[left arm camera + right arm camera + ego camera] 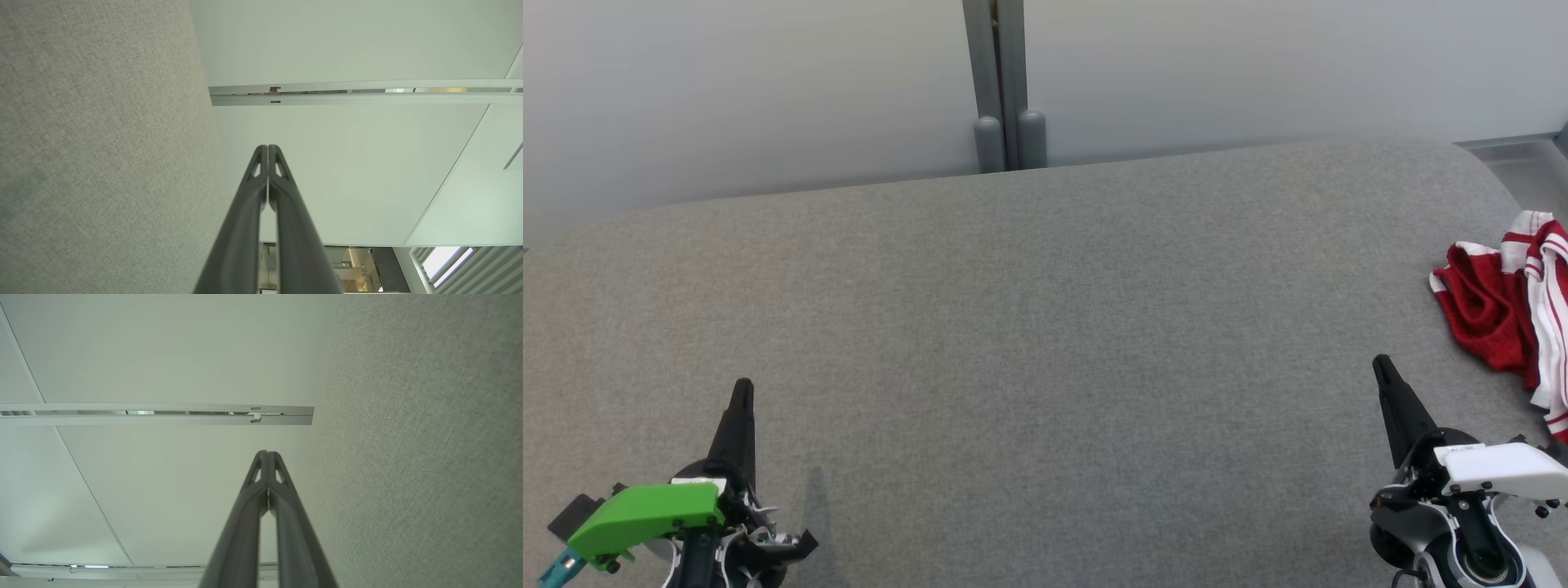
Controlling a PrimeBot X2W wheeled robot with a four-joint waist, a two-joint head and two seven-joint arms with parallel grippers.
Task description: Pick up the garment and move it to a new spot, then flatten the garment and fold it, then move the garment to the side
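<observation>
The garment [1507, 306] is a crumpled red piece with white striped trim, lying at the far right edge of the grey fabric table [1045, 343]; part of it runs out of the head view. My right gripper [1380, 363] hovers at the lower right, shut and empty, a short way to the left of and nearer than the garment. At the lower left my left gripper [743, 385] is shut and empty too, far from the garment. In the wrist views each pair of tips is pressed together: left gripper [268, 148], right gripper [266, 453].
A pale wall with a grey vertical post [1005, 82] stands behind the table's far edge. A grey ledge [1515, 159] shows at the upper right beyond the table. The wrist views look along the table's fabric toward the white wall panels.
</observation>
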